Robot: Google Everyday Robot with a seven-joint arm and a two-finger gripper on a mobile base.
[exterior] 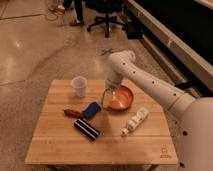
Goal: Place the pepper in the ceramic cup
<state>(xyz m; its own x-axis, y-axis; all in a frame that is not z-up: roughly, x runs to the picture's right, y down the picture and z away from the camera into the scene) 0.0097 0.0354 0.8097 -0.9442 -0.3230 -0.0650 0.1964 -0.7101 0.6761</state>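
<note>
The hand [106, 98] hangs between the blue sponge [91, 110] and the orange bowl [121, 98], open or clenched I cannot tell, so it should cross over the sponge to the pepper [70, 113], which lies on the table [100, 148] near the ceramic cup [78, 85], and close across its middle.

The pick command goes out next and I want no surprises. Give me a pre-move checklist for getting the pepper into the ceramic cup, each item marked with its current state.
1. Pepper visible and uncovered: ok. The pepper lies on the table, left of the blue sponge.
2. Gripper over the pepper: not ok. The gripper hangs between the sponge and the left rim of the orange bowl.
3. Gripper empty: cannot tell.
4. Ceramic cup upright, mouth free: ok. The ceramic cup stands at the back left.
5. Pepper clear of neighbours: cannot tell. The sponge and the black striped block lie close to its right end.
</note>
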